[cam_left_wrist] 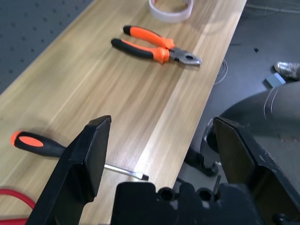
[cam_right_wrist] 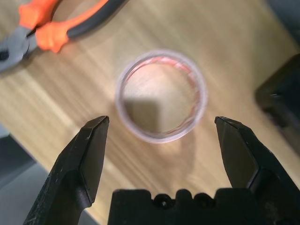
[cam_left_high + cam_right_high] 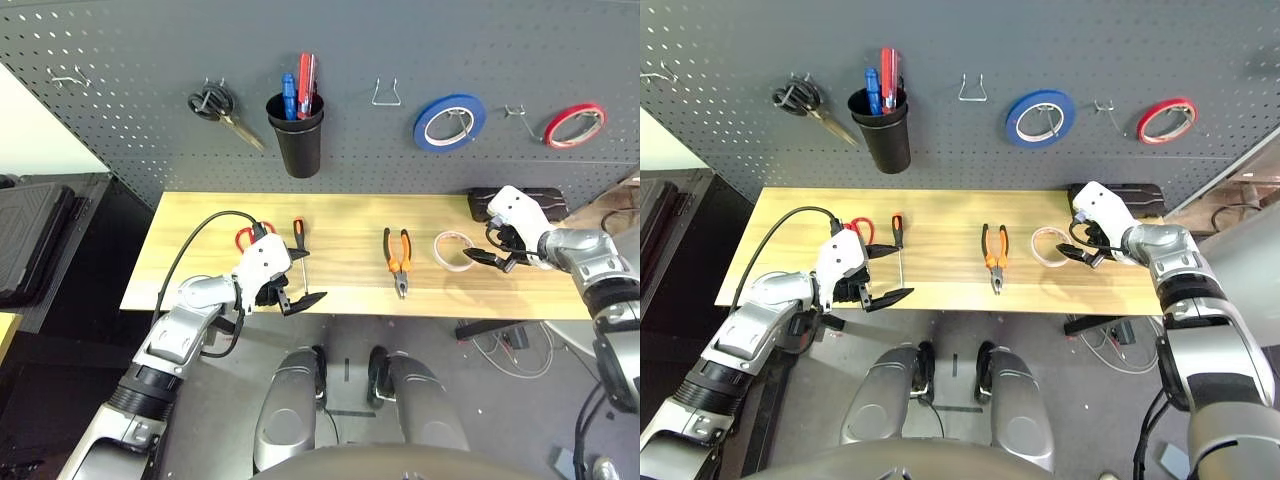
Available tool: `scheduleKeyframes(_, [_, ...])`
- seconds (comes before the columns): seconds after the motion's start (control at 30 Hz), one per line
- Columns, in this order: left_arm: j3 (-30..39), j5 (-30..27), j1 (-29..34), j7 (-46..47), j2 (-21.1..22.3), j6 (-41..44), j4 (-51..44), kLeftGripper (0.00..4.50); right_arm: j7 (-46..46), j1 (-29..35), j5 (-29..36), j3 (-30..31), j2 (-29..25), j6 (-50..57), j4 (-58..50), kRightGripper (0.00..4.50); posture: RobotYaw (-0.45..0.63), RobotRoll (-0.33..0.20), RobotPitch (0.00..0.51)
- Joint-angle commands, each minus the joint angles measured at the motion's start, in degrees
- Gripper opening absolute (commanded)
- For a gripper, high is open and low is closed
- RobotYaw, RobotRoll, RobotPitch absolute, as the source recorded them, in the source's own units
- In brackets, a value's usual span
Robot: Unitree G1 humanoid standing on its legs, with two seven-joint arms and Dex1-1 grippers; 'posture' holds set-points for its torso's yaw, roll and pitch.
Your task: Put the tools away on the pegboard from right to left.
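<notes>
Tape ring: cream-white tape ring (image 2: 161, 96) lies flat on the desk (image 3: 350, 210), rightmost of the four tools; orange-handled pliers (image 3: 398, 258) next to its left, then screwdriver (image 3: 299, 244), then red-handled scissors (image 3: 243, 237) partly behind the left arm
Right claw: right claw (image 2: 161, 154) spread wide and released, poised just short of the ring, which sits between the finger lines
Left claw: left claw (image 1: 161, 157) also released, grasping nothing, near the screwdriver tip at the desk's front edge
Pegboard: pegboard (image 3: 120, 100) carries black scissors, a black cup, blue and red tape rings; bare hooks (image 3: 387, 93) between them
Risk: thin ring wall could squash or squirt out if pinched across its width; a low approach might shove it toward the pliers
Writing: no brand or label readable; faint reddish marks inside the ring, possibly print
</notes>
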Motion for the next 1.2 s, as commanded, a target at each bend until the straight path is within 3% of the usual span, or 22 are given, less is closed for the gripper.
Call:
scheduleKeyframes(0.03, [-1.19, 1.46, 0.27, -0.36, 0.39, -0.54, 0.20, 4.45, 0.57, -1.57, -2.23, 2.03, 1.14, -0.39, 3.44, 4.50, 0.15, 0.000, 0.237])
scheduleKeyframes(0.63, [0.38, 1.61, 4.03, 3.12, 0.85, 3.85, -6.57, 4.45, -5.97, -4.79, -9.73, 7.27, 7.98, -0.58, 11.73, 4.50, 0.26, 0.000, 0.290])
scheduleKeyframes(0.73, [0.77, 1.51, 4.91, 3.35, 1.25, 4.85, -7.88, 4.50, -7.19, -4.43, -10.60, 7.51, 8.53, 0.08, 12.25, 3.94, 0.27, 0.000, 0.294])
scheduleKeyframes(1.07, [0.54, 1.45, 5.08, 4.24, 0.48, 5.37, -8.13, 4.50, -9.26, -3.93, -10.29, 5.98, 7.49, -0.57, 11.98, 0.13, 0.27, 0.000, 0.283])
scheduleKeyframes(1.2, [0.27, 1.51, 4.09, 4.42, -0.49, 4.43, -6.84, 4.50, -10.79, -3.58, -8.88, 4.08, 6.09, -2.39, 11.08, 0.02, 0.26, 0.000, 0.268])
